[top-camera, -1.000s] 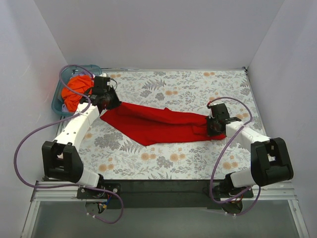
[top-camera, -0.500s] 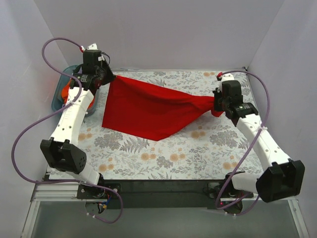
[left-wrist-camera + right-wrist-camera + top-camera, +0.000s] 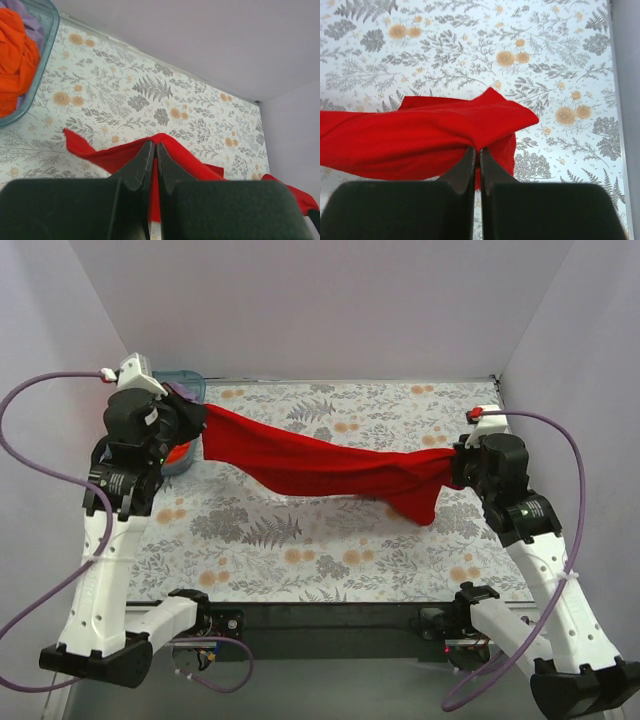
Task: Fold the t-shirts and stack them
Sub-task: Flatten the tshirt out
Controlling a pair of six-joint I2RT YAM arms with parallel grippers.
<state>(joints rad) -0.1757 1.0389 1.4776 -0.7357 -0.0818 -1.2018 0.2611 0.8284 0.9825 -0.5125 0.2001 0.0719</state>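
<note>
Red t-shirt (image 3: pixel 320 468) hangs stretched above the floral desk (image 3: pixel 300 550), left jaws and right jaws both clamped on its ends.

I held the red t-shirt (image 3: pixel 320 468) stretched aloft across the table (image 3: pixel 300 550); the orange t-shirt (image 3: pixel 15 60) lay crumpled in the far-left bin (image 3: pixel 54 31).

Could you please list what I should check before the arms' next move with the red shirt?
1. The left pincer is shut on the red t-shirt: ok.
2. The right pincer is shut on the red t-shirt: ok.
3. Shirt spread smooth between them: not ok, bunched and sagging.
4. Hanging corner clear of the table: cannot tell.
5. The orange t-shirt sits aside in the teal bin: ok.
</note>
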